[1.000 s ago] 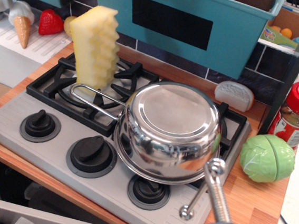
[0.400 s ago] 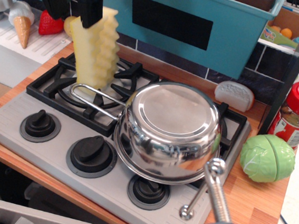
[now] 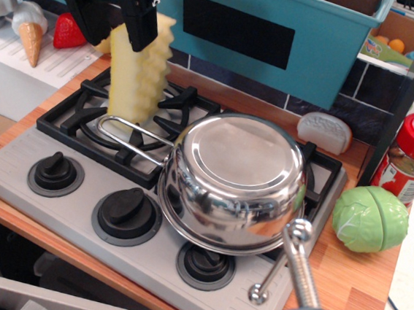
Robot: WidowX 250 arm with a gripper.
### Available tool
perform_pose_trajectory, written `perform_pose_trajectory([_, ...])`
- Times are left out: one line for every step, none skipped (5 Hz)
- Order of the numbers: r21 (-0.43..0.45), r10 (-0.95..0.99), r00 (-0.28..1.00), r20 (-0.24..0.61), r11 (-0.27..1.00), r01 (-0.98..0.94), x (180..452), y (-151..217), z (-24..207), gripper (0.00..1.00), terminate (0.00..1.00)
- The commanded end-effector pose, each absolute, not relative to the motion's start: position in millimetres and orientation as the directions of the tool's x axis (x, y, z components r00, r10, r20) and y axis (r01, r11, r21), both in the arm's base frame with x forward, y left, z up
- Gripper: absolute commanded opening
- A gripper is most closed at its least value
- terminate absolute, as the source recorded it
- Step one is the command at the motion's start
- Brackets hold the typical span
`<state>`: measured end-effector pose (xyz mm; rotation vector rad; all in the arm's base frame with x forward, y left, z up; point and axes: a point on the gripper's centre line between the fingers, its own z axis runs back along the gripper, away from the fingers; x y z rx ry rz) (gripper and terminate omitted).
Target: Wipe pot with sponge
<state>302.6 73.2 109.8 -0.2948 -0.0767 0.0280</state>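
The shiny steel pot (image 3: 238, 176) lies upside down on the stove's front right burners, its flat bottom facing up. Its wire loop handle (image 3: 131, 144) points left. The pale-yellow ridged sponge (image 3: 137, 82) stands upright on the back left burner, just behind the handle's end. My black gripper (image 3: 120, 33) has come down over the sponge's top. One finger is in front of the sponge's upper right part and the other is at its upper left. The jaws look open around the sponge's top, which they hide.
The black grate and grey stove (image 3: 16, 159) with three knobs fill the counter. A green cabbage toy (image 3: 371, 218), a red-lidded jar (image 3: 412, 156) and a grey slice (image 3: 324, 131) lie to the right. A strawberry (image 3: 69, 30) and an ice-cream cone (image 3: 31, 32) lie at the back left. A teal bin (image 3: 277, 37) hangs behind.
My gripper came in from the upper left and lowered over the sponge's top. The sponge now stands a little straighter and shifted right. The pot has not moved.
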Motion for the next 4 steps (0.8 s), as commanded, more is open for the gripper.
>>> perform_pose_trajectory([-0.272,0.082,0.993,0.088,0.961,-0.055,304,81,109,0.00,0.00])
perform_pose_trajectory([-0.259,0.082,0.993,0.089,0.964,-0.056,301,83,106,0.00,0.00])
perform_pose_trajectory([-0.250,0.081,0.993,0.090,0.967,-0.056,300,84,103,0.00,0.00])
perform_pose_trajectory([-0.258,0.075,0.990,0.116,0.965,-0.043,299,78,114,0.00,0.00])
